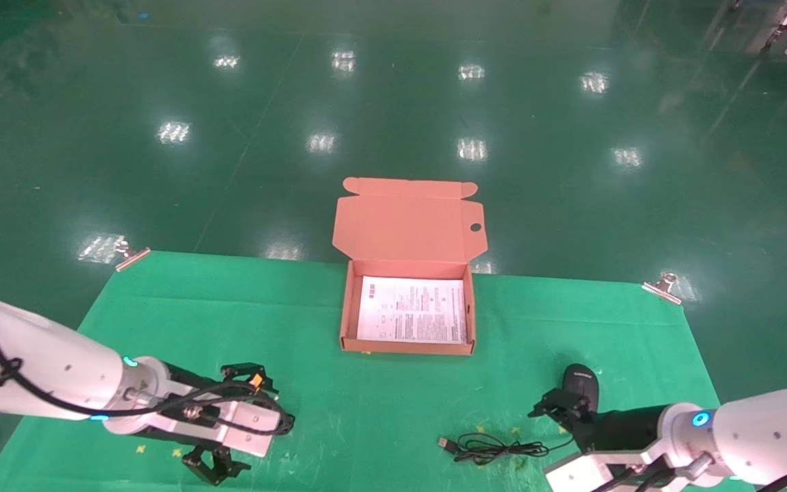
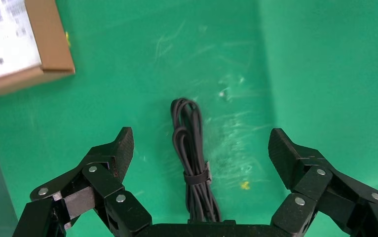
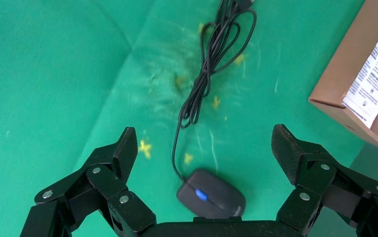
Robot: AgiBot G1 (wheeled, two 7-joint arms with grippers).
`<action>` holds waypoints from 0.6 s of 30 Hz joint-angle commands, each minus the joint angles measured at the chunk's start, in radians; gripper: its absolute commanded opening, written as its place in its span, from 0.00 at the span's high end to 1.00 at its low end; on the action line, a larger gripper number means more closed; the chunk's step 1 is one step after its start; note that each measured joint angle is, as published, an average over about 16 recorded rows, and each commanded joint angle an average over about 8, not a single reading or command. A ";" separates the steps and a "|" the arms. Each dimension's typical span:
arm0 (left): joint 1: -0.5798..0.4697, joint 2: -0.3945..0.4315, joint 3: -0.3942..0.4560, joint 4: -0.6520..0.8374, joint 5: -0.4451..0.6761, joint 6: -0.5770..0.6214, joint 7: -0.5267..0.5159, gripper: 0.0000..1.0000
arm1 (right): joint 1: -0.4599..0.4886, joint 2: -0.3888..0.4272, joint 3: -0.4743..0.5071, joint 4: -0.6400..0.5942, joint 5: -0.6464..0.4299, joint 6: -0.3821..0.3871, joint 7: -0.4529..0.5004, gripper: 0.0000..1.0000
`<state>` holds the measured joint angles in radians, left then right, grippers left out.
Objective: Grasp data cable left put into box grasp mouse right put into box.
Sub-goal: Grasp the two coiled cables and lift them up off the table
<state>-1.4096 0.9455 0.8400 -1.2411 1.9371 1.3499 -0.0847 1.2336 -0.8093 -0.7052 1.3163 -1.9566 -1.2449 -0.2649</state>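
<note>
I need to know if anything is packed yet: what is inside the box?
Inside the box only a white printed leaflet shows, lying flat on the bottom. Whatever lies beneath the leaflet is covered. The data cable and mouse lie outside.

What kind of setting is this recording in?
Probably a robot lab or factory hall: glossy green floor reflecting ceiling lights, a green cloth fastened with a clip, and a staged box.

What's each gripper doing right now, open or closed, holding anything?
Left gripper: open, empty, above the thin black bundled data cable.
Right gripper: open, empty, above the small black oval mouse.
</note>
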 commanded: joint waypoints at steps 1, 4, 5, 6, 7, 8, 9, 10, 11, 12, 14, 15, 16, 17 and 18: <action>0.006 0.016 0.012 0.017 0.037 -0.017 -0.013 0.00 | -0.015 -0.007 -0.003 -0.004 -0.016 0.021 0.010 0.00; 0.004 0.046 0.019 0.090 0.066 -0.041 -0.030 0.00 | -0.032 -0.026 -0.006 -0.033 -0.031 0.054 0.013 0.00; 0.003 0.055 0.019 0.118 0.072 -0.050 -0.034 0.00 | -0.035 -0.033 -0.008 -0.046 -0.036 0.064 0.012 0.00; 0.003 0.064 0.019 0.147 0.077 -0.059 -0.038 0.00 | -0.037 -0.041 -0.009 -0.059 -0.040 0.073 0.011 0.00; 0.002 0.072 0.017 0.177 0.077 -0.069 -0.042 0.00 | -0.038 -0.049 -0.010 -0.074 -0.043 0.081 0.010 0.00; 0.002 0.080 0.013 0.209 0.073 -0.078 -0.047 0.00 | -0.039 -0.058 -0.010 -0.090 -0.044 0.088 0.010 0.00; 0.002 0.087 0.008 0.243 0.067 -0.088 -0.047 0.00 | -0.038 -0.067 -0.011 -0.107 -0.046 0.095 0.009 0.00; 0.001 0.094 0.004 0.276 0.062 -0.097 -0.045 0.00 | -0.036 -0.076 -0.012 -0.125 -0.048 0.101 0.008 0.00; 0.001 0.101 0.000 0.310 0.056 -0.108 -0.041 0.00 | -0.035 -0.086 -0.012 -0.144 -0.049 0.108 0.007 0.00; 0.000 0.109 -0.005 0.346 0.049 -0.118 -0.035 0.00 | -0.032 -0.097 -0.012 -0.165 -0.050 0.114 0.006 0.00; -0.004 0.123 -0.015 0.419 0.032 -0.136 -0.018 0.00 | -0.027 -0.118 -0.014 -0.207 -0.054 0.128 0.003 0.00; -0.007 0.131 -0.019 0.454 0.024 -0.144 -0.008 0.00 | -0.024 -0.130 -0.015 -0.228 -0.056 0.136 0.001 0.00; -0.012 0.138 -0.023 0.490 0.018 -0.152 0.004 0.00 | -0.021 -0.141 -0.016 -0.250 -0.059 0.144 -0.002 0.00; -0.016 0.146 -0.026 0.524 0.013 -0.161 0.016 0.00 | -0.018 -0.152 -0.017 -0.271 -0.062 0.151 -0.006 0.00; -0.021 0.154 -0.029 0.557 0.008 -0.172 0.029 0.00 | -0.014 -0.164 -0.018 -0.293 -0.064 0.159 -0.009 0.00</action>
<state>-1.4303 1.0981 0.8145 -0.6981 1.9536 1.1747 -0.0516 1.2193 -0.9704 -0.7238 1.0283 -2.0205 -1.0862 -0.2776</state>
